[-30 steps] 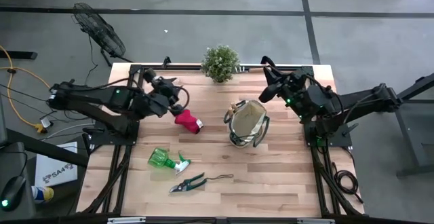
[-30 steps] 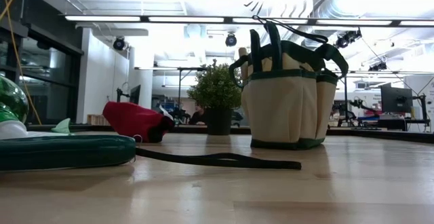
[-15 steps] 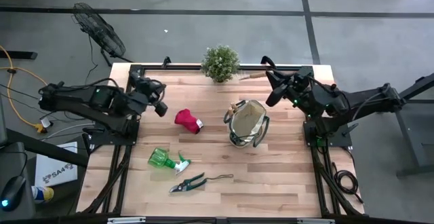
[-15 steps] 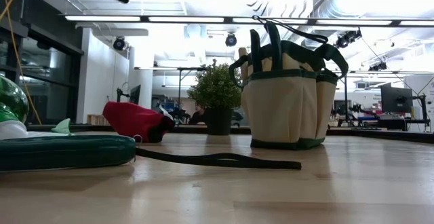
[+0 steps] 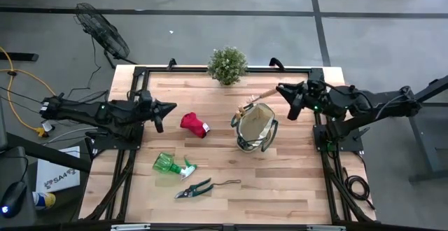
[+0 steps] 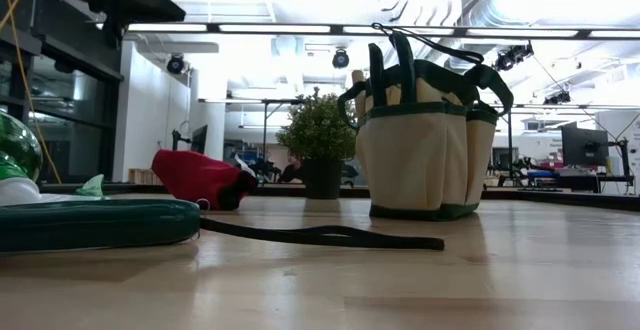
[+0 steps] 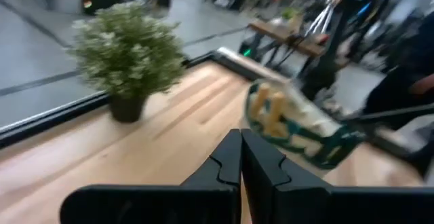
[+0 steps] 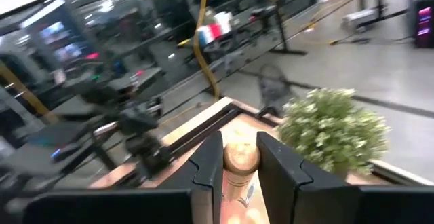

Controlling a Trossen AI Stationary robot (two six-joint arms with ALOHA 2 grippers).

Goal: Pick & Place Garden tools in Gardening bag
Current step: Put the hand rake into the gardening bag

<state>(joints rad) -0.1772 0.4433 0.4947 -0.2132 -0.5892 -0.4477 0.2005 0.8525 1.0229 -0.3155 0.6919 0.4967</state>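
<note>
My right gripper (image 5: 287, 93) hovers by the far right side of the gardening bag (image 5: 255, 126) and is shut on a wooden-handled tool (image 5: 260, 95). The tool reaches out over the bag's far rim. More wooden handles stick up inside the bag (image 7: 271, 112). My left gripper (image 5: 166, 108) is shut and empty, left of the red glove (image 5: 194, 124), which lies on the table. A green spray bottle (image 5: 168, 163) and green-handled pruners (image 5: 196, 187) lie near the front left. My right gripper pinches the tool's wooden handle (image 8: 241, 159) between its two fingers (image 8: 207, 166); the rounded end shows between the tips. In the high view the tool sticks out leftward from the gripper, lifted clear, slanting toward the bag's far rim (image 5: 246, 108).
A bushy potted plant (image 5: 227, 64) stands at the table's far edge, behind the bag. A dark strap (image 5: 225, 183) trails from the pruners. Bare wood lies right of the pruners and in front of the bag.
My left gripper has drawn back from the red glove toward the table's left edge, sunk lower and shut on nothing; the glove stays where it lay. My right gripper has shifted a little rightward, and the tool's free end has swung toward the bag's far rim.
</note>
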